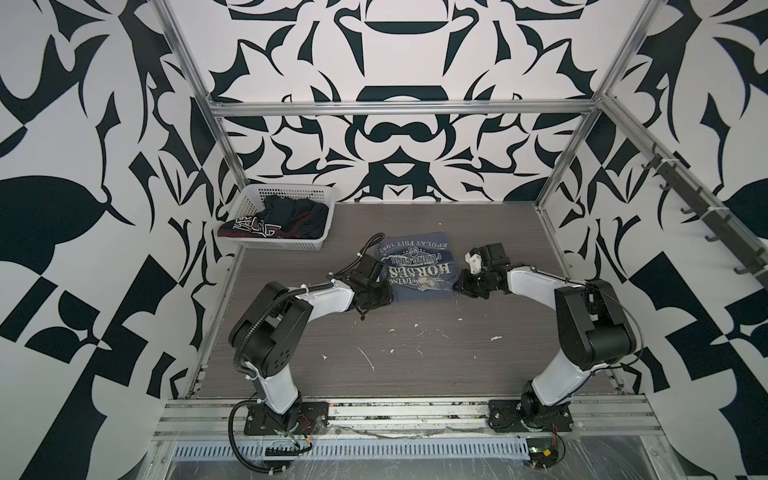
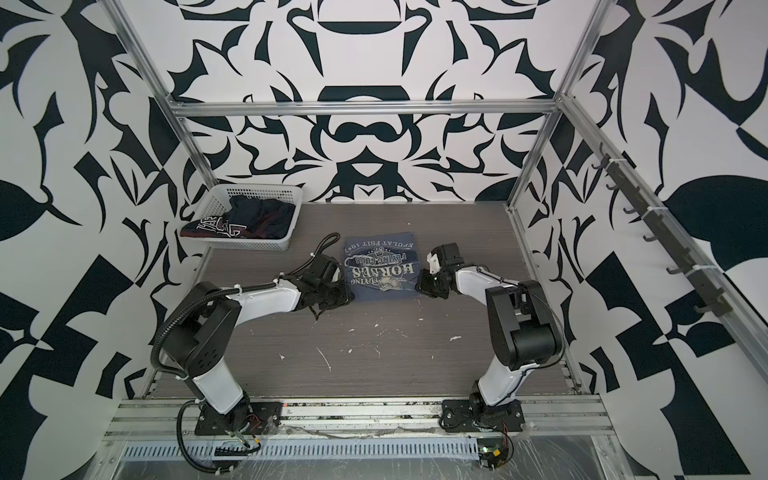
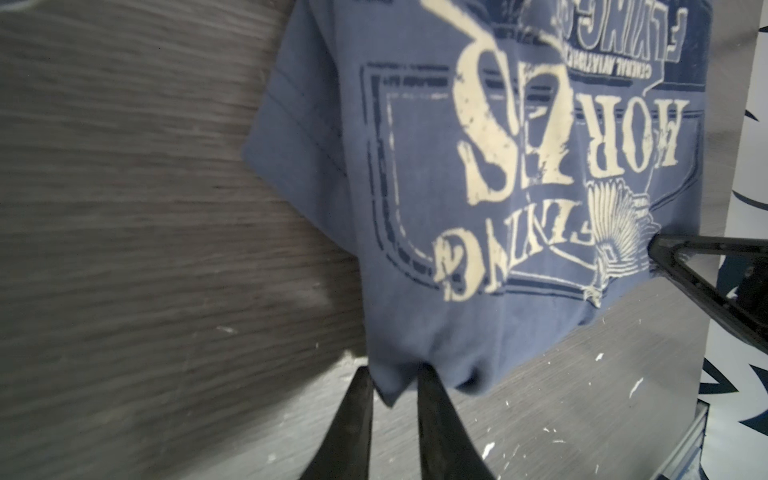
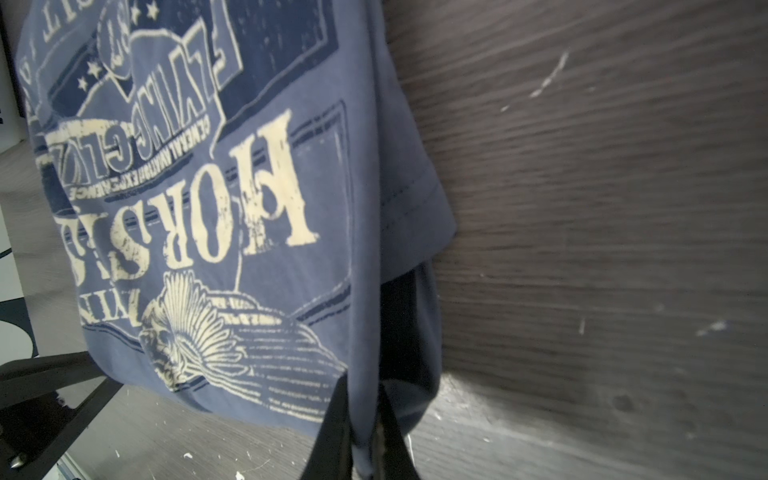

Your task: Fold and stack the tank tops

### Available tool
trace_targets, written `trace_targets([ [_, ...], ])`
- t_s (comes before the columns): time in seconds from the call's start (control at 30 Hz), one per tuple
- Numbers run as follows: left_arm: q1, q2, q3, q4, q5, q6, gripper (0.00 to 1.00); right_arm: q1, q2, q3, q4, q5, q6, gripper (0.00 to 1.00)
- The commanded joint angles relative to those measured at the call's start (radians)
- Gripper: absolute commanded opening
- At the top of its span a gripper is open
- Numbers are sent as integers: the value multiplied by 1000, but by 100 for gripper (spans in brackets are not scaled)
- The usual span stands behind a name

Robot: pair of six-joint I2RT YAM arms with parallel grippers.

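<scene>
1. Grey wood-grain table point(image 1: 415, 374) — the slate-blue tank top point(image 1: 415, 270) lies folded mid-table, white print up.
2. The left gripper's jaws are still part open around its near left corner; the right gripper point(image 4: 363, 388) nips the near right corner, jaws narrow on cloth.
3. The navy tank top point(image 1: 291, 212) sits crumpled in the white basket point(image 1: 286, 244) — far left.

Note print on the grey-blue tank top point(image 1: 415, 270), which lies to the right of the white basket point(image 1: 286, 246). It carries big cream block letters "FLYING HORSES", a navy banner "FLYING CLUB", a badge "87" and a small line "GENERAL AVIATION EXPERIENCE", all upside down in both top views. Its arched line on the edge level with the basket ends in a year beginning "19", but you cannot trust the rest. Inside the basket, the navy tank top point(image 1: 291, 216) shows white outlined block characters on a fold, not legible.
</scene>
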Motion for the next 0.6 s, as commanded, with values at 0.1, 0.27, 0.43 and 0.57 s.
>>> trace_targets([
  [0.1,-7,28,26,22,15,-2,18,7,0,26,16,6,4,11],
  [0.27,-8,31,28,17,-2,-5,8,6,-3,26,15,15,10,6],
  [0.43,-8,-8,17,-22,-70,-1,0,7,-24,27,-5,57,12,0],
  [0.57,-8,-60,-3,-52,-122,17,0,8,-62,30,-24,97,8,0],
])
